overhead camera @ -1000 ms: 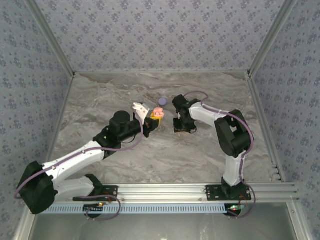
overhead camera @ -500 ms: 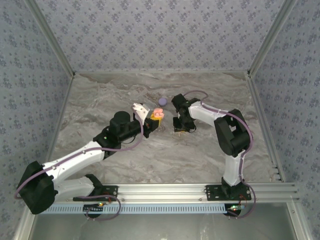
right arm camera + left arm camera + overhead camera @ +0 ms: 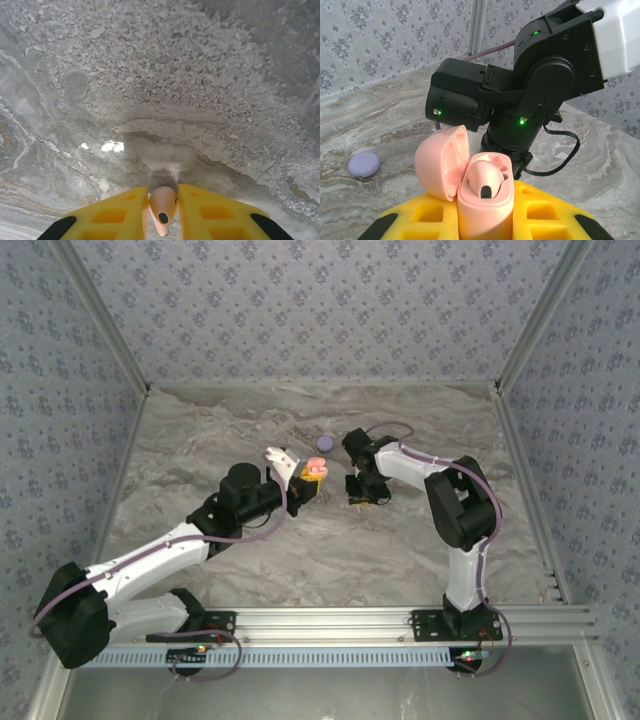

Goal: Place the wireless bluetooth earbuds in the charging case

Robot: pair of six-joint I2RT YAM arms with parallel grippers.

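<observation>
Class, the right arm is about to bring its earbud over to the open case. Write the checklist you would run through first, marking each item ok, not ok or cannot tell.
1. Left pincer shut on the pink charging case, case upright: ok.
2. Lid swung open: ok.
3. Right pincer shut on the pink earbud: ok.
4. A free socket beside the seated earbud: cannot tell; the space behind it is partly hidden.
5. Held earbud turned to suit that socket: cannot tell.
6. Lavender disc lying off the line between the two pincers: ok.
</observation>
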